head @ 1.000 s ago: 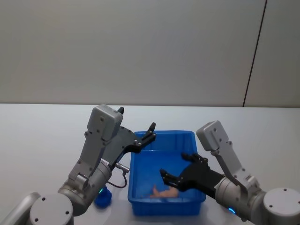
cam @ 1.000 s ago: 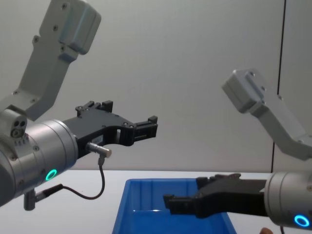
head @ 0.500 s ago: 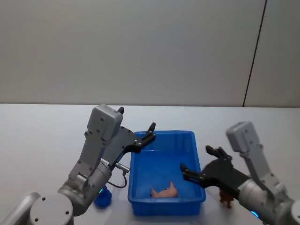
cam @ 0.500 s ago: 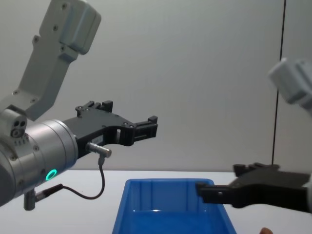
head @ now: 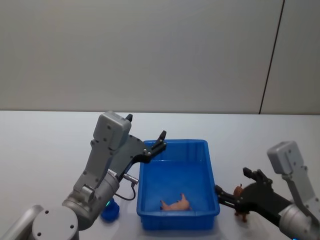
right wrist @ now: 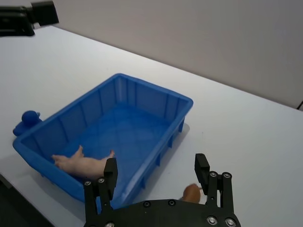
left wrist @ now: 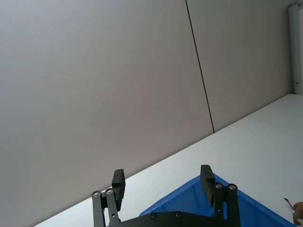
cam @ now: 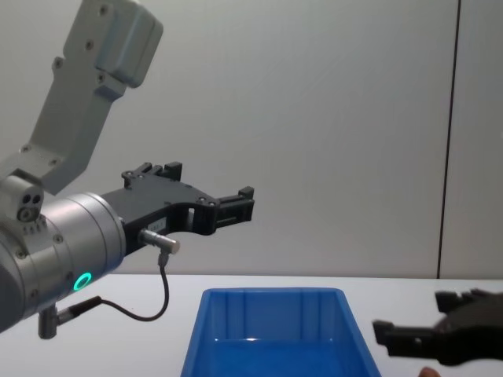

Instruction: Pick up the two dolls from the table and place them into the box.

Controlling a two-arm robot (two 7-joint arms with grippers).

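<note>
Right gripper (head: 231,181), wide and empty, sits right of the box (head: 172,143) — brown doll (head: 242,215) on the table (head: 40,145), half hidden behind it. Pink doll (head: 175,204) lies inside. Left gripper (left wrist: 162,176), wide, hovers above the box's left rim.

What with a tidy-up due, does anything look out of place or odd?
Nothing spilled or damaged. The pink doll lies in the blue bin; the brown doll is on the table right of it, by the open right hand. The left hand hangs open above the bin. Oddity: a small blue object beside the bin's left wall.
</note>
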